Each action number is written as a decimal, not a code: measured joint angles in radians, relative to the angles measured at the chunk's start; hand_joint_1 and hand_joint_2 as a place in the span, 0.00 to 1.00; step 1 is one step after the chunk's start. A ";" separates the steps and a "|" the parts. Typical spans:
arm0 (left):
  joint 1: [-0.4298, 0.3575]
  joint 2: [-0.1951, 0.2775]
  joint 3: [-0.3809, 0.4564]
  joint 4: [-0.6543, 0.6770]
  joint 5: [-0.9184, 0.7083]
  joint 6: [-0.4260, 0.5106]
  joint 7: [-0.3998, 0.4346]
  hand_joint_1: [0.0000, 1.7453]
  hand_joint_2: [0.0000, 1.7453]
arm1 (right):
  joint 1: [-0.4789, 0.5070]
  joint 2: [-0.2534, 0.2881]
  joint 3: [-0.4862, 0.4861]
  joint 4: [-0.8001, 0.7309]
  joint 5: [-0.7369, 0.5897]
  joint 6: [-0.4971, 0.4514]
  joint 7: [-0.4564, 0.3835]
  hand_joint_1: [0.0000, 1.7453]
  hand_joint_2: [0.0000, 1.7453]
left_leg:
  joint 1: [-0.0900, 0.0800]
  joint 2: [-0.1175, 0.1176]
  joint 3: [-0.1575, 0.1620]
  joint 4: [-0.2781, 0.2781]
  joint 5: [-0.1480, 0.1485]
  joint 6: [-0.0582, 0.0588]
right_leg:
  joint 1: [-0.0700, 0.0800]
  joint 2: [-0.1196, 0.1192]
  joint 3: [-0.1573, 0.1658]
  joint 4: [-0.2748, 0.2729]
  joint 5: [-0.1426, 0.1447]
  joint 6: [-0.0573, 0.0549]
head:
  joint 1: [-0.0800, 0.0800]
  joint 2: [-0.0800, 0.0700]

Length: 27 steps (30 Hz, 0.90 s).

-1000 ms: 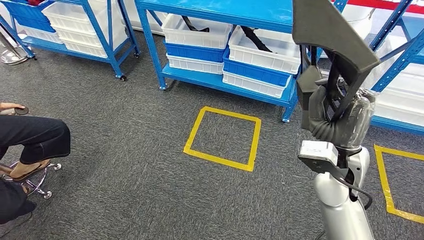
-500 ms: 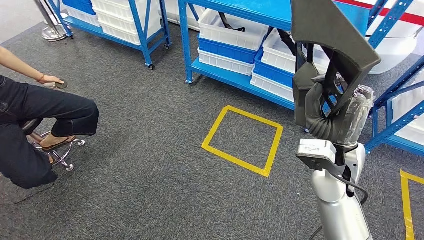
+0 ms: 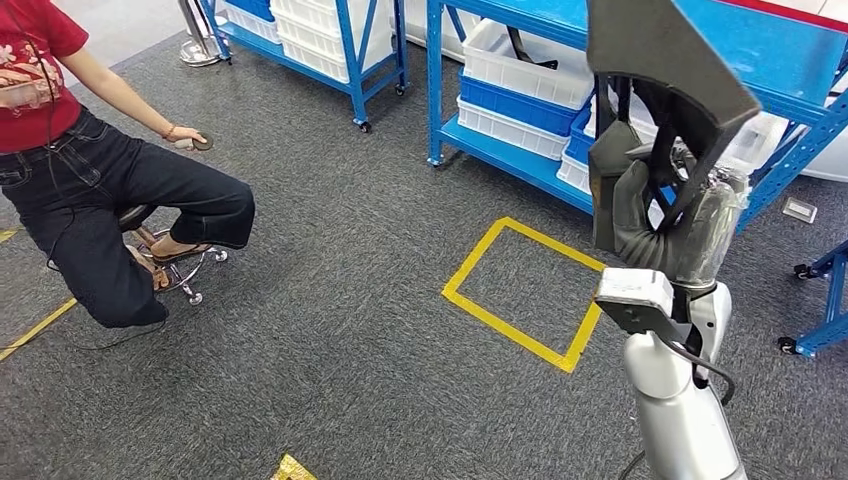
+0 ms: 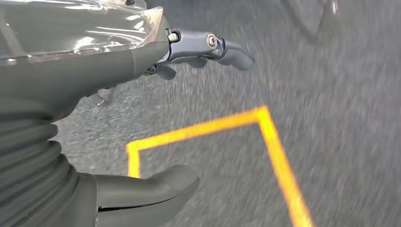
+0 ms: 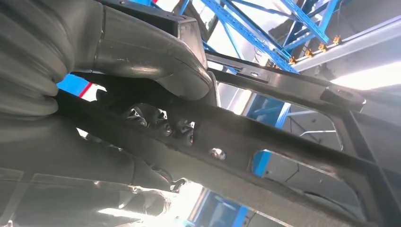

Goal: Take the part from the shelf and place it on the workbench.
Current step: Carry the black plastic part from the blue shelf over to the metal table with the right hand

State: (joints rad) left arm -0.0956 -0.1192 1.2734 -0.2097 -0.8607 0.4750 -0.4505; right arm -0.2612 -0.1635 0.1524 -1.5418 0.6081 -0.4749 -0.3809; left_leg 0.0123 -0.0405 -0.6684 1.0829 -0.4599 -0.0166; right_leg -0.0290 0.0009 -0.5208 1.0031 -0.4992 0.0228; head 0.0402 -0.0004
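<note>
A: We log the large dark grey angular part with cut-out openings (image 3: pixel 660 70) in the upper right of the head frame, raised in front of the blue metal shelf rack (image 3: pixel 700 35) and clear of the grey carpet floor (image 3: pixel 330 330).

B: Grip? We see the right hand (image 3: pixel 655 215) directly below the part's broad plate, fingers wrapped on one of its struts. In the right wrist frame the thick grey thumb (image 5: pixel 156 56) lies across the top of a dark bar of the part (image 5: pixel 265 146), the darker fingers (image 5: pixel 165 125) tucked under it. So the bar sits between thumb and fingers, clasped.

A: Left hand (image 4: pixel 142 118), in its wrist frame: thumb and fingers spread apart, nothing between them, blurred carpet and yellow floor tape (image 4: pixel 265 137) behind.

B: Surroundings: a yellow tape square (image 3: pixel 525 290) at centre right, white and blue plastic bins (image 3: pixel 520 75) on the rack, a seated person in a red top and dark trousers (image 3: pixel 90 190) at upper left.
</note>
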 joint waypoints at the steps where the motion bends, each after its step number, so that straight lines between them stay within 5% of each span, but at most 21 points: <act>1: -0.002 0.001 0.002 0.000 0.003 0.017 -0.010 0.00 1.00 | 0.004 0.000 0.000 -0.001 0.000 -0.001 0.000 0.99 1.00 | -0.001 0.024 -0.029 0.067 -0.038 -0.003 | 0.002 -0.011 -0.002 0.000 0.001 -0.003 | -0.003 0.000; 3: -0.004 0.002 0.008 0.000 0.014 0.036 -0.021 0.00 1.00 | 0.009 0.000 0.000 -0.001 -0.002 -0.003 0.000 0.99 1.00 | 0.000 0.036 -0.085 0.198 -0.094 -0.008 | 0.006 -0.034 -0.005 0.001 0.001 -0.005 | -0.004 0.000; 4: -0.005 0.001 0.012 0.000 0.019 0.041 -0.025 0.00 1.00 | 0.010 0.000 0.000 -0.001 -0.003 -0.003 0.000 0.99 1.00 | 0.001 0.037 -0.093 0.222 -0.097 -0.008 | 0.007 -0.045 -0.005 0.001 0.001 -0.005 | -0.004 0.000; 6: -0.005 0.002 0.019 0.000 0.025 0.041 -0.031 0.00 1.00 | 0.011 0.000 0.000 -0.001 -0.004 -0.003 0.000 0.99 1.00 | 0.001 0.047 -0.041 0.140 -0.051 -0.004 | 0.007 -0.067 -0.003 0.001 0.001 -0.005 | -0.004 0.000; 9: -0.008 0.004 0.022 0.000 0.023 0.007 -0.043 0.00 1.00 | 0.016 -0.003 -0.003 -0.010 -0.007 -0.005 0.000 0.99 1.00 | -0.007 0.102 0.066 -0.051 0.012 0.012 | 0.018 -0.095 -0.001 0.001 -0.002 -0.001 | -0.003 0.000; 12: -0.009 0.004 0.024 0.000 0.027 -0.017 -0.038 0.00 1.00 | 0.024 -0.007 -0.006 -0.020 -0.016 -0.006 -0.003 0.99 1.00 | -0.016 0.090 0.067 -0.073 0.018 0.030 | 0.025 -0.120 0.000 -0.003 -0.003 0.009 | -0.002 0.000; 15: -0.010 0.004 0.029 0.001 0.034 -0.022 -0.025 0.00 1.00 | 0.026 -0.011 -0.008 -0.024 -0.022 -0.005 -0.007 0.99 1.00 | -0.011 0.060 0.071 -0.090 0.032 0.052 | 0.021 -0.063 -0.023 0.049 -0.037 0.015 | -0.001 0.000; 17: -0.011 0.004 0.032 0.001 0.034 -0.024 -0.013 0.00 1.00 | 0.030 -0.017 -0.010 -0.025 -0.025 -0.004 -0.010 0.99 1.00 | -0.010 0.037 0.067 -0.093 0.037 0.059 | 0.018 -0.016 -0.081 0.174 -0.095 0.006 | 0.000 0.000; 19: -0.012 0.002 0.033 0.001 0.035 -0.025 0.001 0.00 1.00 | 0.043 -0.022 -0.011 -0.025 -0.031 -0.005 -0.013 0.99 1.00 | -0.011 0.008 0.063 -0.092 0.041 0.061 | 0.019 -0.006 -0.130 0.275 -0.126 0.006 | 0.000 0.000; 21: -0.011 -0.001 0.033 0.001 0.034 -0.025 0.012 0.00 1.00 | 0.062 -0.024 -0.014 -0.027 -0.038 -0.008 -0.016 0.99 1.00 | -0.011 -0.024 0.062 -0.091 0.044 0.060 | 0.018 0.001 -0.107 0.226 -0.093 0.021 | 0.000 0.000; 23: -0.010 -0.004 0.033 0.001 0.032 -0.023 0.018 0.00 1.00 | 0.080 -0.025 -0.020 -0.036 -0.040 -0.014 -0.017 0.99 1.00 | -0.011 -0.052 0.060 -0.086 0.045 0.055 | 0.016 0.033 -0.039 0.082 -0.036 0.032 | 0.000 0.000; 25: -0.009 -0.006 0.034 0.001 0.026 -0.017 0.024 0.00 1.00 | 0.102 -0.025 -0.028 -0.052 -0.037 -0.021 -0.018 0.99 1.00 | -0.012 -0.075 0.052 -0.081 0.048 0.046 | 0.016 0.054 -0.004 0.004 -0.011 0.025 | 0.000 0.000; 27: -0.004 -0.006 0.034 0.002 0.022 -0.015 0.036 0.00 1.00 | 0.127 -0.024 -0.035 -0.072 -0.031 -0.027 -0.016 0.99 1.00 | -0.011 -0.094 0.045 -0.081 0.054 0.035 | 0.017 0.039 0.000 -0.001 -0.008 0.012 | -0.001 0.000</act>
State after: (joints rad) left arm -0.0995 -0.1257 1.3069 -0.2082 -0.8392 0.4604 -0.4147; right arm -0.1346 -0.1876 0.1173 -1.6136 0.5774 -0.5016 -0.3973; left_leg 0.0013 -0.1343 -0.6238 1.0016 -0.4061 0.0184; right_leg -0.0116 0.0403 -0.5207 1.0024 -0.5072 0.0351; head 0.0395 -0.0004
